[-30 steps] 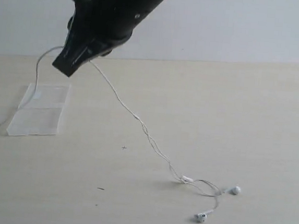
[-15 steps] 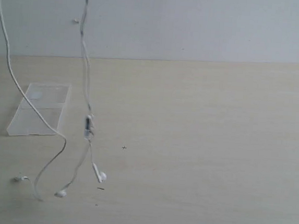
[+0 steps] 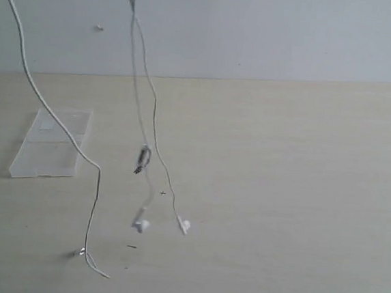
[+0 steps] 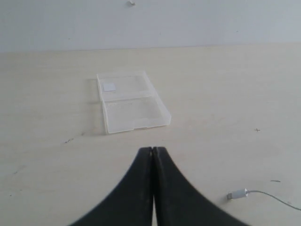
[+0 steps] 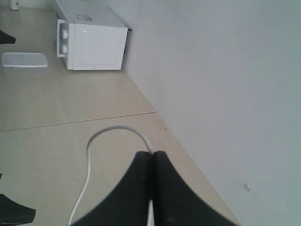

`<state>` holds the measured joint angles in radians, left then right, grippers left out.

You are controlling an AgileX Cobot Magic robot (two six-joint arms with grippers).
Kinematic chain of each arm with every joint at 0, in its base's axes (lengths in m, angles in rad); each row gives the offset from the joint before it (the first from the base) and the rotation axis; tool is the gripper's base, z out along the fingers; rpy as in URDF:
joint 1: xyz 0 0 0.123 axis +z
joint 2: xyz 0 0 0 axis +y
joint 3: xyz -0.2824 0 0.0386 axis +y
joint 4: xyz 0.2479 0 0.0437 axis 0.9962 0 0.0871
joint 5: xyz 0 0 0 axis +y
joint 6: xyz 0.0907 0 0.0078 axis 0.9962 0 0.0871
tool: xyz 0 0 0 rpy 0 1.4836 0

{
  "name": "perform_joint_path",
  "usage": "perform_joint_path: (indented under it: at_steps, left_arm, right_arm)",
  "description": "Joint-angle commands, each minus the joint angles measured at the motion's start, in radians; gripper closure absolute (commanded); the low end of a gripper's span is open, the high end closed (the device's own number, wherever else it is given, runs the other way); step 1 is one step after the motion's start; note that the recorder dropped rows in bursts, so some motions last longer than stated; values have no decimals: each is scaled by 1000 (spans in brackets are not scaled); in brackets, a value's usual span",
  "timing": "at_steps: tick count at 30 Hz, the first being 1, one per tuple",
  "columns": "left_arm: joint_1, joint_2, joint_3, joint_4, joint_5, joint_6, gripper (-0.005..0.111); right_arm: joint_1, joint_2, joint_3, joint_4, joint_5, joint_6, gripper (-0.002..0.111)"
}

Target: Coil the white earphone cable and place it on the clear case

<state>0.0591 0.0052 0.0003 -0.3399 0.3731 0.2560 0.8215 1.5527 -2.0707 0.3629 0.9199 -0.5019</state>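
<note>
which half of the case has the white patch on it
The case half nearer the wall; the other half is plain clear.

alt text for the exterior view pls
A white earphone cable hangs in long strands from above the frame over a pale table. Its two earbuds dangle low, and its plug is down at the table surface. A clear case lies flat on the table at the left, behind one strand.

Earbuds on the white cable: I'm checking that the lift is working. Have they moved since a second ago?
Yes. In the exterior view the earbuds have shifted left, from right of centre to much nearer the clear case.
</note>
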Motion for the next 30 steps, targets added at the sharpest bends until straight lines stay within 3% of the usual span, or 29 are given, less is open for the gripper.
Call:
perform_joint_path:
  at_steps: [1, 9, 23, 30]
  left_arm:
    - [2, -5, 0, -1, -4, -1, 107]
    - [2, -5, 0, -1, -4, -1, 107]
    - [2, -5, 0, -1, -4, -1, 107]
    - [2, -5, 0, 152, -11, -1, 107]
  right_arm:
    - [-1, -13, -10, 5, -74, 27, 108]
    - [-1, -58, -10, 46, -186, 58, 108]
    - [-1, -75, -10, 85, -191, 58, 108]
    - [-1, -84, -10, 85, -181, 58, 108]
